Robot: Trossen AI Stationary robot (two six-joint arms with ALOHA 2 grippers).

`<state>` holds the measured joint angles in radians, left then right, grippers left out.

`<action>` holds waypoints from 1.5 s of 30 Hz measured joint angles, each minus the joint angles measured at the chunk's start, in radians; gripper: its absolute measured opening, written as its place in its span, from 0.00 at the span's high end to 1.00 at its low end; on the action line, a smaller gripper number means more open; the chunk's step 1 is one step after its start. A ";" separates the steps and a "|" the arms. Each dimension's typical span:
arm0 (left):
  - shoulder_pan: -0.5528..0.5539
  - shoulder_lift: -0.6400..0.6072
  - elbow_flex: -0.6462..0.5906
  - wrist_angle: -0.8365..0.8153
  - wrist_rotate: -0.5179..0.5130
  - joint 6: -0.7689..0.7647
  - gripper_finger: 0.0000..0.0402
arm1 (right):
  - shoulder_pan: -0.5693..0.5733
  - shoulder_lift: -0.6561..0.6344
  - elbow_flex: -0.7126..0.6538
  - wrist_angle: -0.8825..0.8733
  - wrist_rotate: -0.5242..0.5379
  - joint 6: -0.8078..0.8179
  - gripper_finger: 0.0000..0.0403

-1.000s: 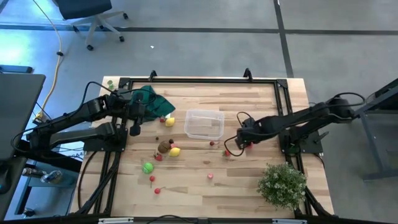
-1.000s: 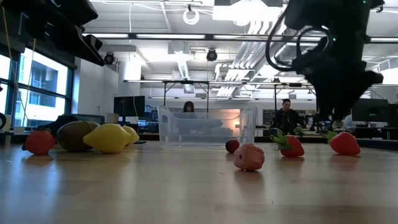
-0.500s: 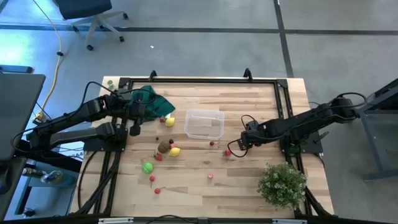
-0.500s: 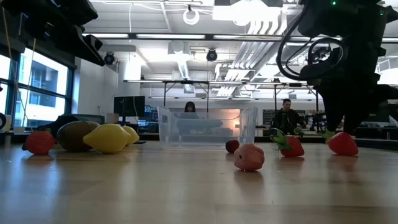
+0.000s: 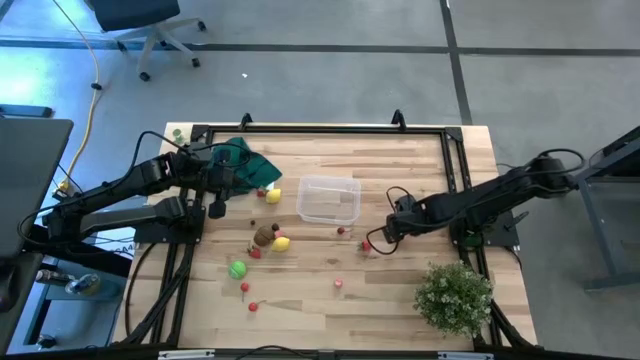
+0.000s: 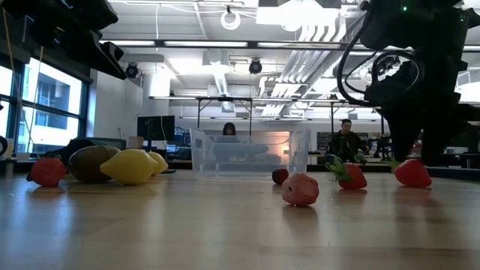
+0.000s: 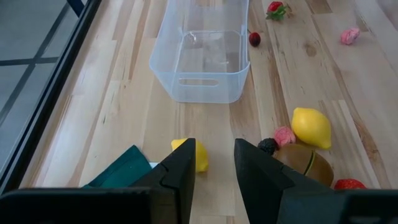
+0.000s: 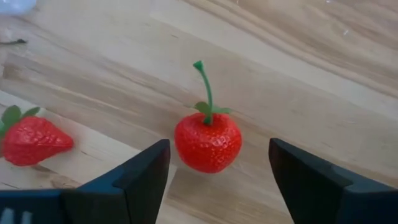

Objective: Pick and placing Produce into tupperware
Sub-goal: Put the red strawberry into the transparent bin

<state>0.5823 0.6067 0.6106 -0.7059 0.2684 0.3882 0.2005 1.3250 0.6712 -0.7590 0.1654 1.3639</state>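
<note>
My right gripper [image 8: 217, 171] is open and low over the table, right of the clear tupperware [image 5: 328, 198]. Its fingers stand on either side of a red toy strawberry with a green stem [image 8: 207, 140], without touching it. That strawberry rests on the wood [image 6: 413, 172]. A second strawberry [image 8: 34, 142] lies close by. My left gripper [image 7: 214, 171] is open and waits above the table's left side, over the dark green cloth [image 7: 121, 171], with a yellow piece [image 7: 200, 155] just beyond its fingers. More produce lies left of the tub: a lemon [image 7: 311, 127] and a brown kiwi [image 7: 305, 163].
A bushy pale-green plant [image 5: 454, 295] stands at the near right corner, close to my right arm. Loose pieces lie near the table's front: a green one [image 5: 237, 268], a pink one [image 5: 338, 283] and small red ones [image 5: 245, 288]. People sit in the room behind.
My right gripper has moved a little toward the table's right and dropped down, so that its open fingers now stand around the strawberry on the wood. The strawberry has not moved.
</note>
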 joint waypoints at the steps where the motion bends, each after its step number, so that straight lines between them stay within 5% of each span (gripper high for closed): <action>1: 0.000 0.000 0.000 0.000 0.000 0.000 0.75 | 0.004 0.007 0.000 0.003 0.000 0.001 0.34; 24: 0.000 0.000 0.000 0.000 0.000 0.000 0.75 | 0.010 0.135 0.000 0.114 0.002 0.001 0.34; 45: 0.000 0.000 0.000 0.000 0.000 0.000 0.75 | 0.010 0.134 0.000 0.113 -0.008 0.009 0.55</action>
<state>0.5823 0.6067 0.6102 -0.7058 0.2680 0.3882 0.2104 1.4593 0.6712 -0.6460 0.1577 1.3727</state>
